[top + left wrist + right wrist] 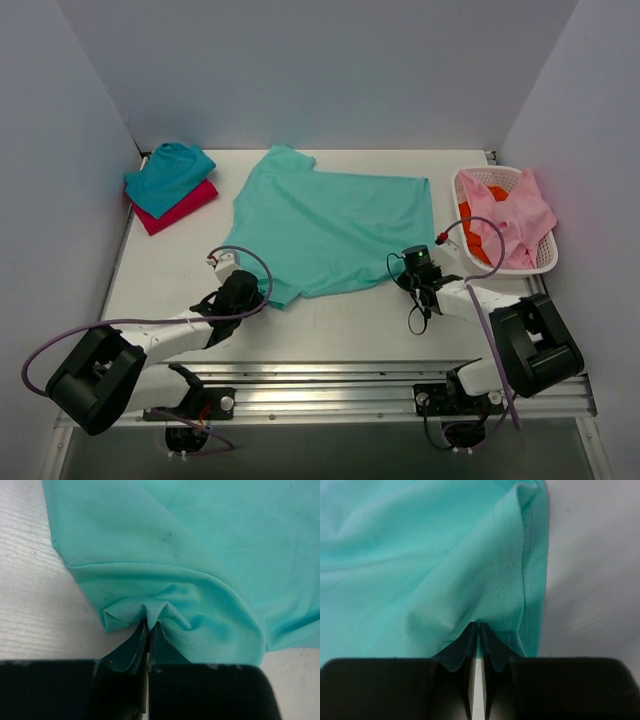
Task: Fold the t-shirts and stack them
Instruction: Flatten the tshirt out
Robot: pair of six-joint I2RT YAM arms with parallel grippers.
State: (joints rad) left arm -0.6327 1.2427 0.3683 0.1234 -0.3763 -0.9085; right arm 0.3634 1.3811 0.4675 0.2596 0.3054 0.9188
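A large mint-green t-shirt (335, 225) lies spread on the white table, its collar end at the far left. My left gripper (243, 290) is shut on the shirt's near-left corner; the cloth (165, 580) bunches into a small pleat at the fingertips. My right gripper (417, 268) is shut on the near-right hem, where the stitched edge (520, 580) runs up from the fingertips. A folded teal t-shirt (168, 175) lies on a folded magenta-red one (178, 208) at the far left corner.
A white lattice basket (545, 262) stands at the right edge, holding pink cloth (508, 220) and something orange (478, 238). Grey walls close in the table at back and sides. A metal rail runs along the near edge.
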